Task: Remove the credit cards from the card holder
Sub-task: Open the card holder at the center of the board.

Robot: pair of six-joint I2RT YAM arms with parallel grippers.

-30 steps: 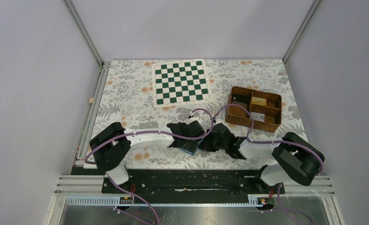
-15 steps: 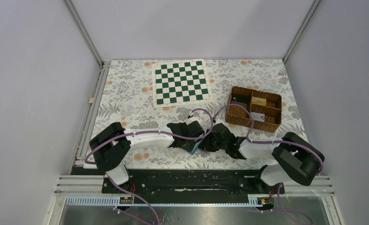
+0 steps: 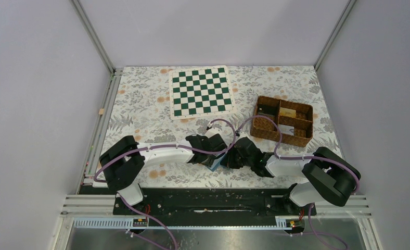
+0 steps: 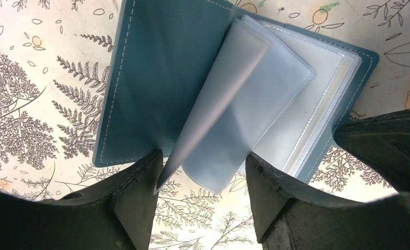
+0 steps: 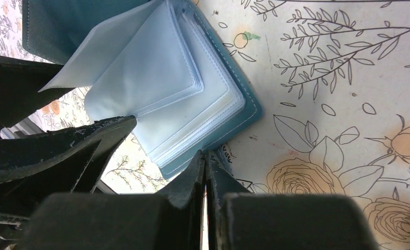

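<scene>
The blue card holder (image 3: 215, 163) lies open on the floral cloth between my two grippers. In the left wrist view its dark blue leaf (image 4: 156, 78) is on the left and several clear sleeves (image 4: 255, 104) fan up from it. My left gripper (image 4: 202, 169) is open, with the loose sleeve ends between its fingers. My right gripper (image 5: 205, 162) is shut, its tips against the edge of the holder's blue cover (image 5: 251, 112). The sleeves (image 5: 156, 78) look empty, and no credit cards show in them. A small tan flat piece (image 3: 289, 112) lies in the basket.
A brown wicker basket (image 3: 283, 136) with compartments stands at the right. A green-and-white chequered board (image 3: 201, 91) lies at the back. The cell's walls and metal posts close in the cloth on three sides. The right gripper's body (image 4: 390, 148) sits close beside the holder.
My left gripper has shifted slightly up and to the left over the holder. The right gripper has hardly moved.
</scene>
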